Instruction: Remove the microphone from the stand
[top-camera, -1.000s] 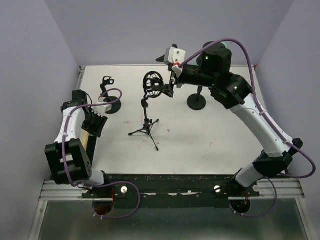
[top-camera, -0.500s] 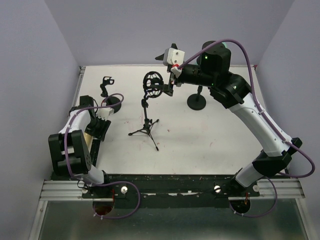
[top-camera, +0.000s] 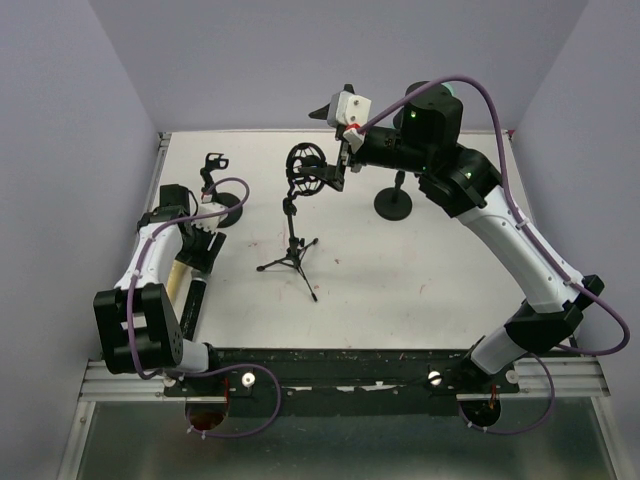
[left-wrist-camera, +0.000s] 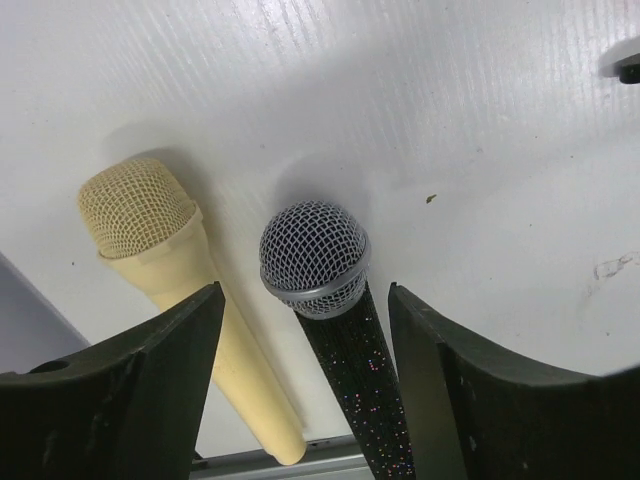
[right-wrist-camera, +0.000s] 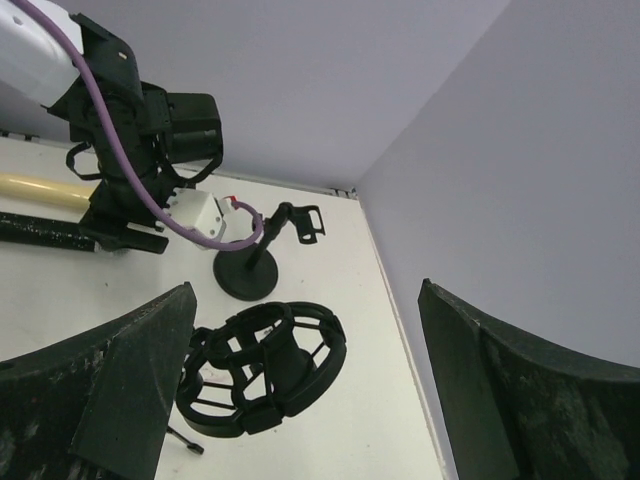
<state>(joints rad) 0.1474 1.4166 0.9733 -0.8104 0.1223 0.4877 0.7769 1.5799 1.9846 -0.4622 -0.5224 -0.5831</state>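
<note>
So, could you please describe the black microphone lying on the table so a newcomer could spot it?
Look at the left edge of the white table, where two handheld microphones lie side by side below the left hand. Yours is the black glitter-flecked microphone with the silver mesh head; its neighbour, nearer the edge, is a cream-yellow microphone, mesh included.

The white worktop (top-camera: 420, 270) carries a black tripod stand (top-camera: 291, 262) mid-frame, two black round-based stands (top-camera: 393, 204) higher up, and a cream microphone (left-wrist-camera: 160, 240) beside a black mesh-headed microphone (left-wrist-camera: 315, 262) at left.
</note>
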